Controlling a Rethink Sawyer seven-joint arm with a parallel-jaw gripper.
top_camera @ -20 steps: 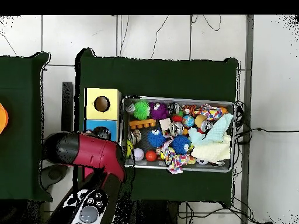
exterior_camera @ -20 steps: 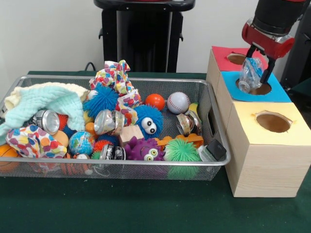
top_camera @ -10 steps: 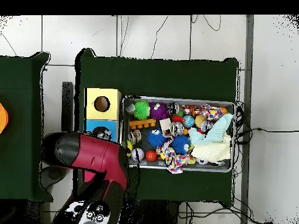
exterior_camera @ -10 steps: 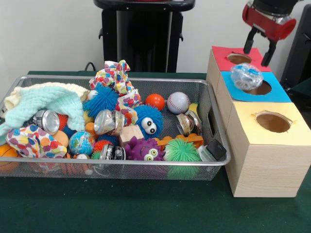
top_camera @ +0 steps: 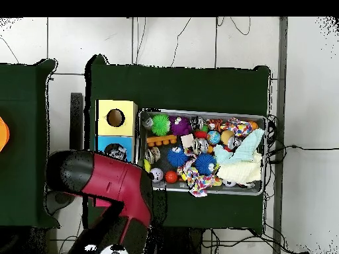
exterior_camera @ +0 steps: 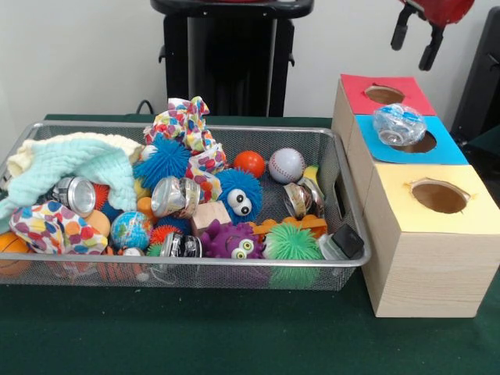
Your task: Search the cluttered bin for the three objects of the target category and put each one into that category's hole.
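clear ball (exterior_camera: 398,124) over blue hole's (exterior_camera: 420,144) edge

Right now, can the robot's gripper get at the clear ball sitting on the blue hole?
Probably yes. The gripper hangs open above the boxes, and the clear ball rests on the blue hole's rim with only the gripper over it, so a straight drop looks free.

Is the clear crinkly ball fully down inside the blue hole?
No, the clear crinkly ball sits on the rim of the blue hole, with the open gripper above it.
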